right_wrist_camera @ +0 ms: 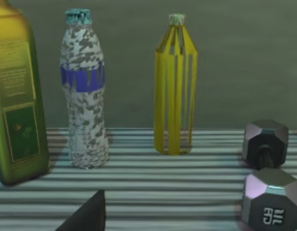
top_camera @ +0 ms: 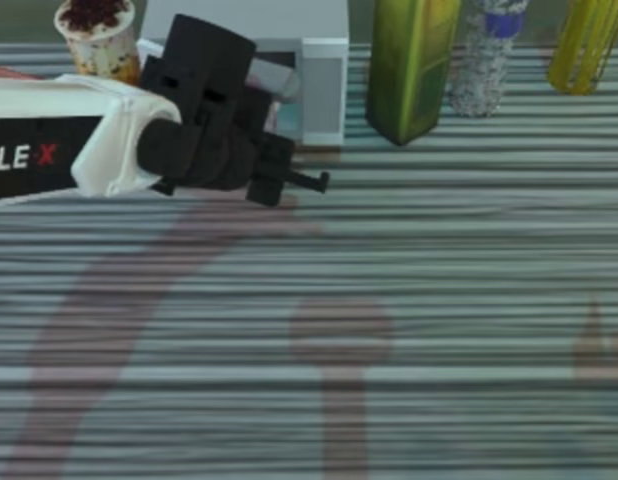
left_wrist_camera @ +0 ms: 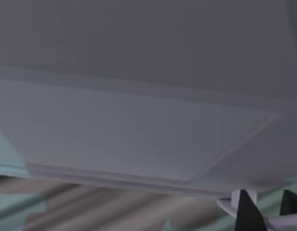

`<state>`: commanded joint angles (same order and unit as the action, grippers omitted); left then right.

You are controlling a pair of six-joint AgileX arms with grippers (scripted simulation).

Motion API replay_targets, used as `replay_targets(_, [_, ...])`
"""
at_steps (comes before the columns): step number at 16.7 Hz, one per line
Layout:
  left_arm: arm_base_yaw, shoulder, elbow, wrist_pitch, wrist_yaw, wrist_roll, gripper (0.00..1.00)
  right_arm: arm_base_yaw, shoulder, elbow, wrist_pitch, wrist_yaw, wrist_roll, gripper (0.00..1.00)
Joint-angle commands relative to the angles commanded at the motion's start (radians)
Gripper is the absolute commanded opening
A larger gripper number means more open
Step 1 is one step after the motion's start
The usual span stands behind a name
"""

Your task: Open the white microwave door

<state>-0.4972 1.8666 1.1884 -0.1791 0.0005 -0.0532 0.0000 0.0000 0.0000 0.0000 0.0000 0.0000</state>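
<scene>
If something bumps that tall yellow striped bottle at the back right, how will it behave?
The yellow striped bottle is tall and narrow on a small base, so a bump would probably tip it. Its round body suggests it would then roll. It looks see-through between stripes, so likely light.

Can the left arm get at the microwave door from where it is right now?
Probably yes: the left gripper is right in front of the white microwave, the door fills its wrist view, and nothing lies between.

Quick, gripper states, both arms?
Left gripper: at the microwave front, fingers look parted; whether it grips the door cannot be told.
Right gripper: only one finger tip in view.
</scene>
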Motion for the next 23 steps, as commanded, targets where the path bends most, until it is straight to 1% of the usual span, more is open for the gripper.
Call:
replay_targets(7, [0.034,-0.035,-0.045,0.009,0.054,0.077,0.00,0.000,0.000,0.000,0.000,0.000,0.000,1.00])
replay_targets(23, [0.036,-0.036,-0.047,0.009,0.057,0.080,0.00,0.000,0.000,0.000,0.000,0.000,0.000,1.00])
